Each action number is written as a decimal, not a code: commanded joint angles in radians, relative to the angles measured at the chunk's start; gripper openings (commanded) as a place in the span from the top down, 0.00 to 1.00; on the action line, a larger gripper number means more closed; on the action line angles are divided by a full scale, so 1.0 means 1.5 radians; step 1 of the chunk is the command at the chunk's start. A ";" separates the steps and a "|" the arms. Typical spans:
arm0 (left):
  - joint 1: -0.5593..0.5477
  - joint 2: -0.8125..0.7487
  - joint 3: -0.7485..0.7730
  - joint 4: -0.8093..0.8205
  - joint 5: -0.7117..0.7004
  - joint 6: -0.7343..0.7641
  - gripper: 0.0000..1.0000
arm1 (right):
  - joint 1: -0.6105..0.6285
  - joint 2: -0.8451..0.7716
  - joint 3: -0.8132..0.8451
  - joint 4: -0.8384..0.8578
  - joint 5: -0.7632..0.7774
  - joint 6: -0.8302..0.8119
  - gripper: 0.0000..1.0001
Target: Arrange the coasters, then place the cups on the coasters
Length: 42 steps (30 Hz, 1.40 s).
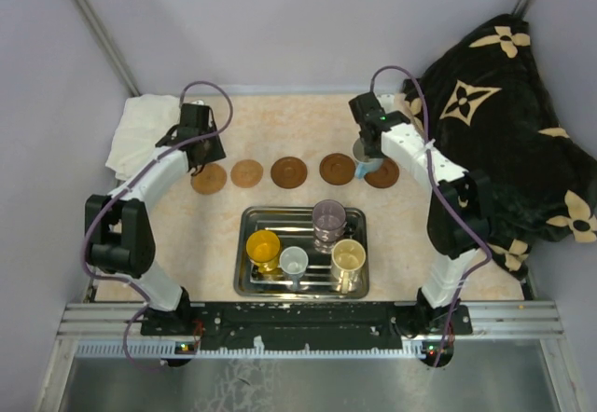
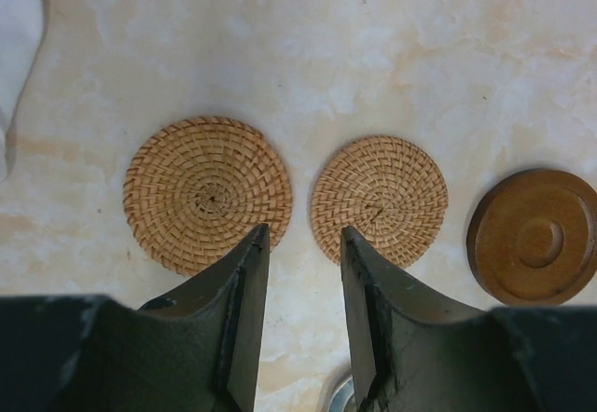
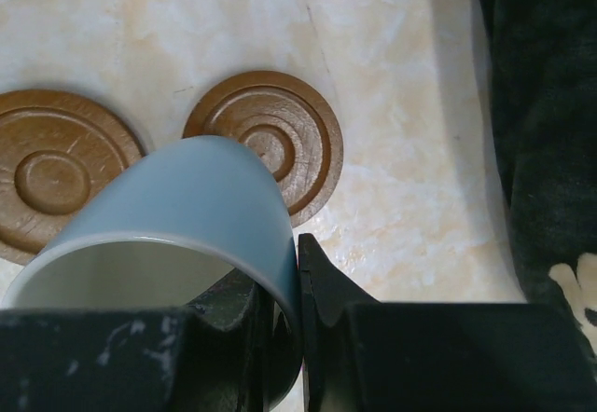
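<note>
Top view first. Five coasters (image 1: 289,171) sit in a row across the pale table (image 1: 280,118). My left pincer (image 1: 199,154) hangs over the left end of that row, by the outermost disc. My right pincer (image 1: 366,157) is at the other end, carrying the light blue cup (image 1: 364,166) between the fourth and fifth coasters. Nearer my bases, the steel tray (image 1: 270,218) holds the yellow cup (image 1: 264,247), the small grey-white cup (image 1: 294,261), the cream cup (image 1: 348,260) and the purplish-grey cup (image 1: 328,218). A white cloth (image 1: 140,132) lies in the far left corner, and a black patterned blanket (image 1: 504,123) is heaped on the right.

Over to the left wrist. My jaws stand apart with nothing between them. They point at the bare strip between two woven discs. The left woven coaster (image 2: 207,193) sits just past one fingertip and the right woven coaster (image 2: 379,198) just past the other. I cannot tell whether I touch either. A smooth wooden coaster (image 2: 534,235) lies off to the right.

Now the right wrist. My fingers (image 3: 326,281) are clamped on the blue cup's wall, one inside the white interior and one outside. The cup is tilted and covers the near left edge of a ringed coaster (image 3: 280,132). Whether it rests on that coaster, I cannot tell. Another ringed disc (image 3: 56,174) lies to the left.
</note>
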State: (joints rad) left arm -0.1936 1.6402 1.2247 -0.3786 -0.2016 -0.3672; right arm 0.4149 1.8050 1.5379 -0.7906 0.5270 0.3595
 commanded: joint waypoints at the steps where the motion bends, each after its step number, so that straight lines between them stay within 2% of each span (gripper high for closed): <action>1: -0.019 0.003 0.027 -0.011 0.038 0.034 0.55 | -0.021 -0.057 -0.002 0.054 0.023 0.040 1.00; 14: -0.025 0.008 0.043 -0.017 0.058 0.039 0.56 | -0.084 -0.066 -0.055 0.100 -0.041 0.059 1.00; 30: -0.025 0.009 0.045 -0.023 0.045 0.046 0.57 | -0.123 -0.022 -0.027 0.085 -0.116 0.075 1.00; 42: -0.025 0.010 0.042 -0.029 0.033 0.048 0.57 | -0.137 0.017 -0.004 0.084 -0.129 0.080 1.00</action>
State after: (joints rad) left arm -0.2314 1.6485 1.2709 -0.4114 -0.1375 -0.3111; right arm 0.2146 1.8160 1.4528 -0.7116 0.3393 0.4583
